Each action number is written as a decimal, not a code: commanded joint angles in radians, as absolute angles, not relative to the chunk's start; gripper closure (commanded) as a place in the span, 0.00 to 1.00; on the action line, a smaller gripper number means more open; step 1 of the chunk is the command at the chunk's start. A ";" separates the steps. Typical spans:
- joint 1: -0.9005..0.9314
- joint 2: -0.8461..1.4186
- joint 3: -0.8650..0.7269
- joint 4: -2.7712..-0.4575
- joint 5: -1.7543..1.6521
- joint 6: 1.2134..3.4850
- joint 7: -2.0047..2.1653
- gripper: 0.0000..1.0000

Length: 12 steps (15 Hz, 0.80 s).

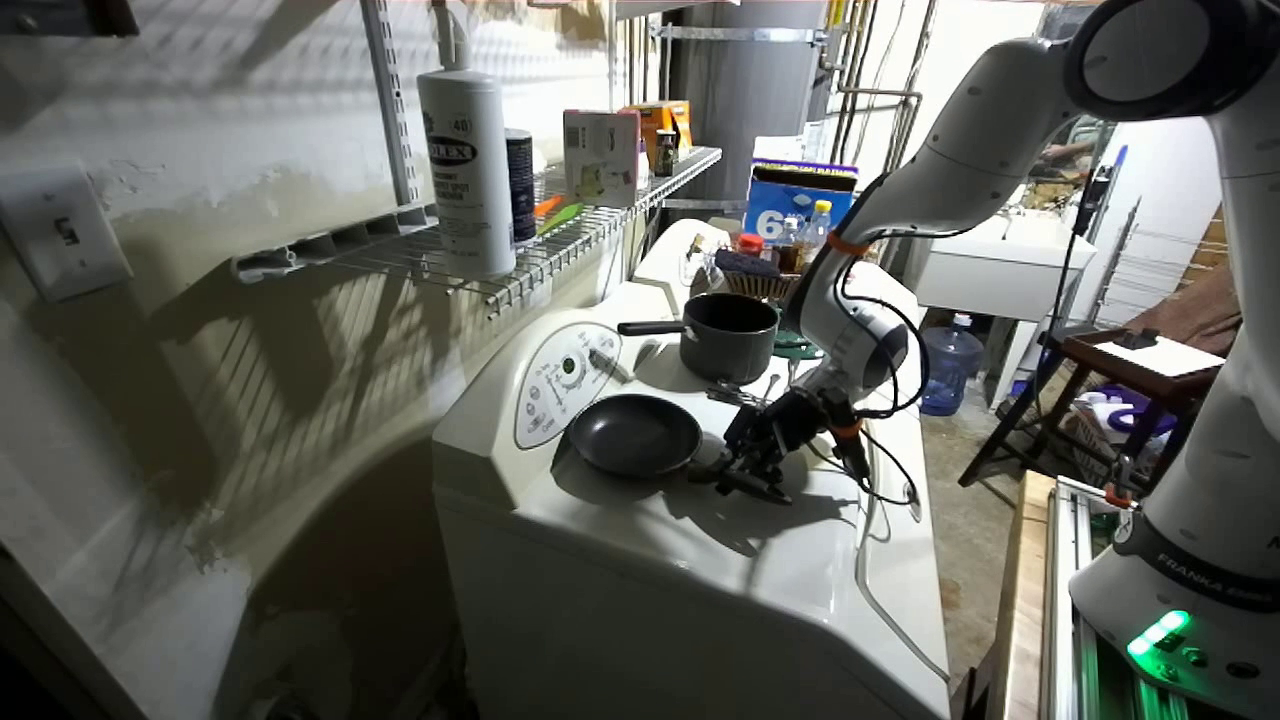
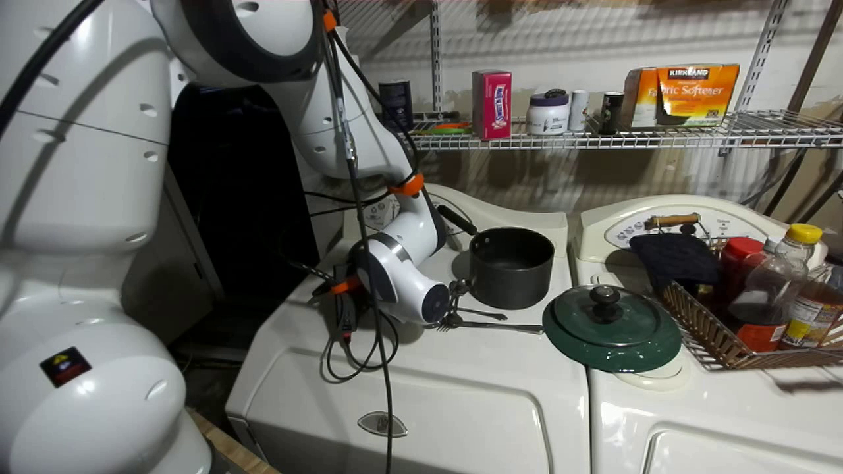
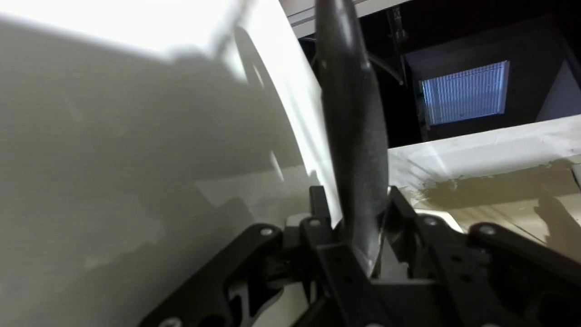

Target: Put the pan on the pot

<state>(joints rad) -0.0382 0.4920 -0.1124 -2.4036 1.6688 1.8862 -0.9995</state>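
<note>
While a Franka Emika Panda arm (image 1: 985,125) extends over a white laundry machine (image 1: 800,570), its Robotiq gripper (image 3: 356,200) is part open around the dark handle (image 3: 352,113) of a shallow black frying pan (image 1: 636,435), fingers (image 3: 320,200) on either side in the wrist view. The frying pan is beside the machine's control panel (image 1: 560,385), open face up and apart from the saucepan (image 2: 512,280). Dark, deep and straight-sided, the saucepan stands upright on the same machine, its own handle (image 2: 456,219) extending toward the panel. Steel cutlery (image 2: 500,327), a fork among it, lies near the saucepan's foot. Just beside, a clear lid (image 2: 606,332) with a black knob (image 2: 604,301) rests on a green dish (image 2: 612,361) that straddles the first machine and a second white machine (image 2: 625,421). On the latter, a basket (image 2: 701,329) holds bottles (image 2: 764,296), one capped in yellow, with a dark cloth (image 2: 678,257) over one corner. On the wire shelf (image 2: 625,140) above stand an orange Kirkland fabric softener box (image 2: 698,99), a pink Sweet'N Low box (image 2: 492,108) and a purple-capped white jar (image 2: 548,118). In an exterior view, a blue water jug (image 1: 950,370) stands on the floor (image 1: 950,450) near a white utility sink (image 1: 975,275).
</note>
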 commanded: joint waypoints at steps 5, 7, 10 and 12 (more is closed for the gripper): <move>-0.023 0.539 -0.102 -2.349 1.654 1.876 -0.975 0.88; -0.023 0.532 -0.105 -2.349 1.653 1.872 -0.972 0.97; -0.024 0.510 -0.111 -2.358 1.656 1.885 -0.961 0.94; -0.019 0.480 -0.116 -2.376 1.658 1.902 -0.958 0.94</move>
<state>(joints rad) -0.0291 0.5060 -0.1084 -2.3785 1.6680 1.8776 -0.9802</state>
